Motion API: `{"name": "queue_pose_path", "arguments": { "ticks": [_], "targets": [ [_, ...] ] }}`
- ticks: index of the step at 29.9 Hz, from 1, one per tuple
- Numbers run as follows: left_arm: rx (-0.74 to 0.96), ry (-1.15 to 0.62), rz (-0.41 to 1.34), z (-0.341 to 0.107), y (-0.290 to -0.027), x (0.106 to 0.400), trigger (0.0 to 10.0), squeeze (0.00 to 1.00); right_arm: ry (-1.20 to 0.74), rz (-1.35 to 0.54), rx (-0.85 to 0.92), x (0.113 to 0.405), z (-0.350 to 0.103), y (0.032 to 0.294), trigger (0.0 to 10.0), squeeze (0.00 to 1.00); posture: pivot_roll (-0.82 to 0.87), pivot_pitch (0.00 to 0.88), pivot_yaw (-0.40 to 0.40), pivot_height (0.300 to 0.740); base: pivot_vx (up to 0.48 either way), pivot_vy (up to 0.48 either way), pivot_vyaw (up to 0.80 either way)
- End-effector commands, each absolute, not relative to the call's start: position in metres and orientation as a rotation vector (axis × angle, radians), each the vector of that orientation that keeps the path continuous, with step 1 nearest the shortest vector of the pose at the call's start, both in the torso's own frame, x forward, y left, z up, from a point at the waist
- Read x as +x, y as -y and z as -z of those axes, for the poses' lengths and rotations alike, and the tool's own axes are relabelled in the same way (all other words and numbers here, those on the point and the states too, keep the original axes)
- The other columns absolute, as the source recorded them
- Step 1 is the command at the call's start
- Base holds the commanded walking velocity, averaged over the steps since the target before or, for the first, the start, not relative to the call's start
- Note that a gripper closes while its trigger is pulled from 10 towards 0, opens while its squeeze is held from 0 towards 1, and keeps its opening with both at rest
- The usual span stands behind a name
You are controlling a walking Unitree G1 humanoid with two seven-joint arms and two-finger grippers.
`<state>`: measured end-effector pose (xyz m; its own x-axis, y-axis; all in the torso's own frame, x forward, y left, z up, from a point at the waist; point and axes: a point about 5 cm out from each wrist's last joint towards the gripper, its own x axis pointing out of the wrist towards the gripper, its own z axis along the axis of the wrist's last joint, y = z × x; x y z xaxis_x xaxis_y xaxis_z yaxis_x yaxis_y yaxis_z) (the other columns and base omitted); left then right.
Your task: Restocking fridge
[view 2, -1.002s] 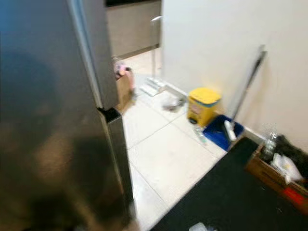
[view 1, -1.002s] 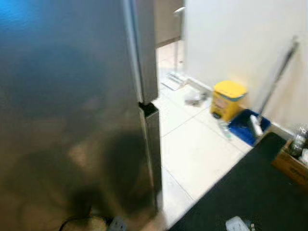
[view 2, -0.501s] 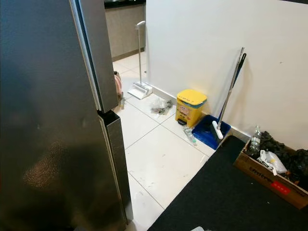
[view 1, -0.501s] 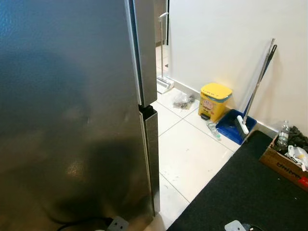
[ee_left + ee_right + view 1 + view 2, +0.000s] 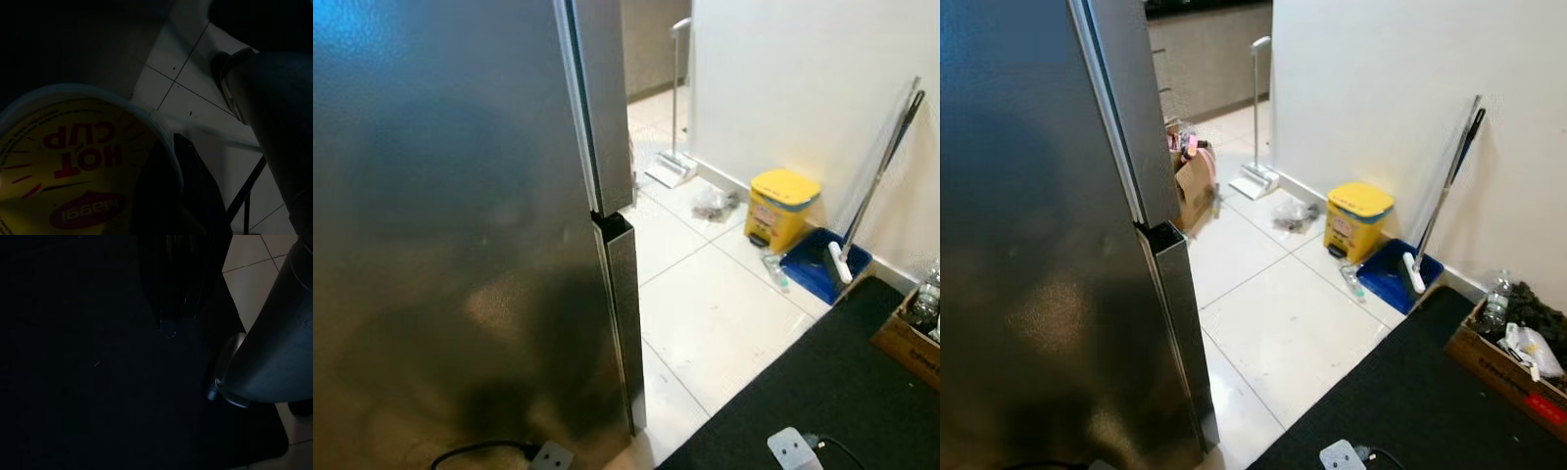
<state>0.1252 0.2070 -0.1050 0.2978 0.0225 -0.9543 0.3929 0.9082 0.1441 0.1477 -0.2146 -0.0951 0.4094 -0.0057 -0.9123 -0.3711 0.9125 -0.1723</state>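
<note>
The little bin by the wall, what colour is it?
The bin is yellow, with a yellow lid. The right eye view shows it best.

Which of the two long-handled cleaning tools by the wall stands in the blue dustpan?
The dark-handled broom leaning on the wall right of the yellow bin; its head rests in the blue dustpan. The white-handled tool stands farther back, on bare tiles.
</note>
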Motion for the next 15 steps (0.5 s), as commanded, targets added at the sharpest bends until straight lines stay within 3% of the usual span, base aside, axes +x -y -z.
{"name": "queue_pose_path", "arguments": {
  "ticks": [1, 5, 10, 12, 13, 14, 15],
  "targets": [
    [0.381, -1.268, 0.246, 0.106, -0.207, 0.121, 10.0, 0.0, -1.096, -0.244, -0.369, 0.157, 0.092, 0.212, 10.0, 0.0, -0.02, 0.0, 0.018, 0.74, 0.0, 0.0, 0.0],
    [0.384, -1.269, 0.245, 0.106, -0.207, 0.121, 10.0, 0.0, -1.015, -0.24, -0.35, 0.177, 0.082, 0.212, 10.0, 0.0, -0.02, 0.0, 0.017, 0.74, 0.0, 0.0, 0.0],
    [0.39, -1.269, 0.245, 0.106, -0.207, 0.121, 10.0, 0.0, -0.792, -0.259, -0.284, 0.231, 0.049, 0.212, 10.0, 0.0, -0.02, 0.0, 0.018, 0.74, 0.0, 0.0, 0.0],
    [0.391, -1.269, 0.245, 0.106, -0.207, 0.121, 10.0, 0.0, -0.764, -0.265, -0.26, 0.238, 0.044, 0.212, 10.0, 0.0, -0.02, 0.0, 0.018, 0.74, 0.0, 0.0, 0.0],
    [0.393, -1.27, 0.246, 0.106, -0.207, 0.121, 10.0, 0.0, -0.727, -0.274, -0.225, 0.246, 0.037, 0.212, 10.0, 0.51, -0.02, 0.0, 0.019, 0.74, 0.0, 0.0, 0.0],
    [0.393, -1.27, 0.246, 0.106, -0.207, 0.121, 10.0, 0.0, -0.727, -0.274, -0.225, 0.246, 0.037, 0.212, 10.0, 0.51, -0.02, 0.0, 0.019, 0.74, 0.0, 0.0, 0.0],
    [0.395, -1.27, 0.248, 0.106, -0.207, 0.121, 10.0, 0.0, -0.689, -0.297, -0.209, 0.254, 0.03, 0.211, 10.0, 1.0, -0.02, 0.0, 0.018, 0.74, 0.0, 0.0, 0.0]
  ]
}}
